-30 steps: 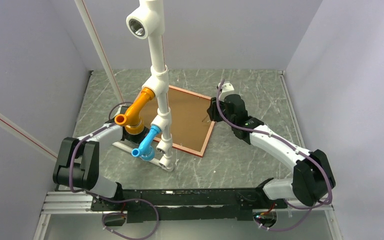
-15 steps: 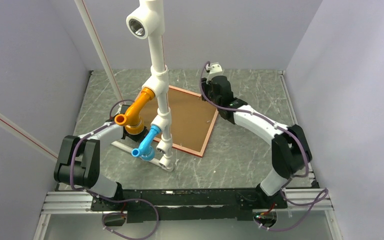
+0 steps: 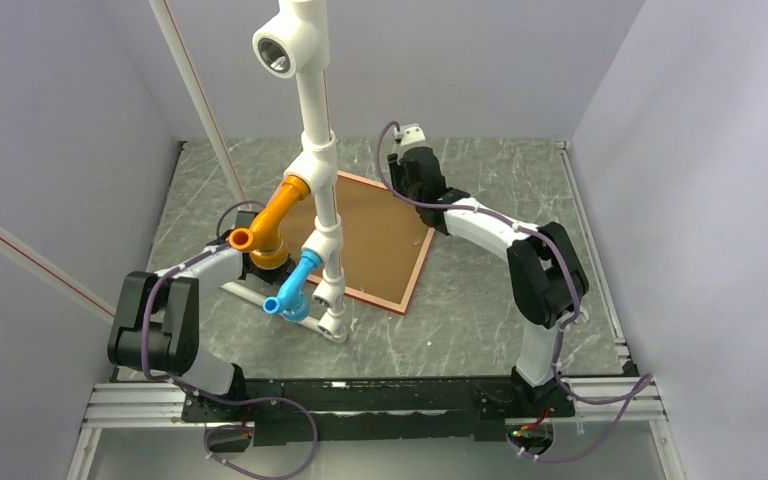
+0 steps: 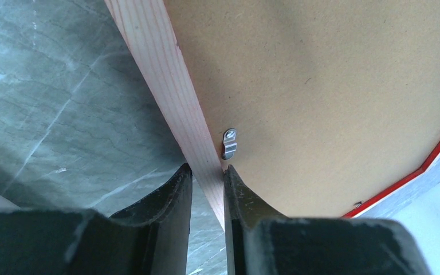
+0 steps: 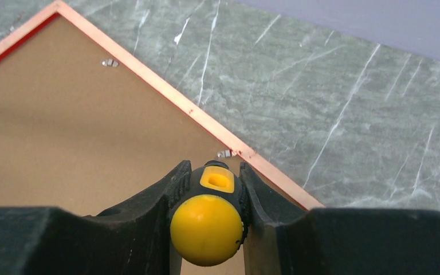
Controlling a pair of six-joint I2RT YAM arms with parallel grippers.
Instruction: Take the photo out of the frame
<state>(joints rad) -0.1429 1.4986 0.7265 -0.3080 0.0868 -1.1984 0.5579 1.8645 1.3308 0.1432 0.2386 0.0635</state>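
The frame (image 3: 417, 272) lies face down in the middle of the table, its brown backing board (image 3: 375, 235) facing up. The photo is hidden beneath that board. My left gripper (image 4: 208, 170) is shut on the frame's pale wooden edge (image 4: 172, 86), just below a small metal clip (image 4: 230, 143). In the top view the left gripper (image 3: 260, 255) sits at the frame's left side, partly behind the orange pipe. My right gripper (image 5: 212, 172) is shut on a yellow-and-black screwdriver (image 5: 207, 226), which points down near a clip (image 5: 226, 153) by the frame's far edge. The right gripper (image 3: 412, 185) hovers there.
A tall white pipe stand (image 3: 318, 200) with an orange elbow (image 3: 272, 215) and a blue elbow (image 3: 295, 285) rises over the frame's left half, its base (image 3: 280, 305) on the table. Lilac walls close in the left, back and right sides.
My right arm has swung left and back along the frame's far edge, carrying the screwdriver. The left jaws have closed in on the frame's edge, and the left arm has stayed put.
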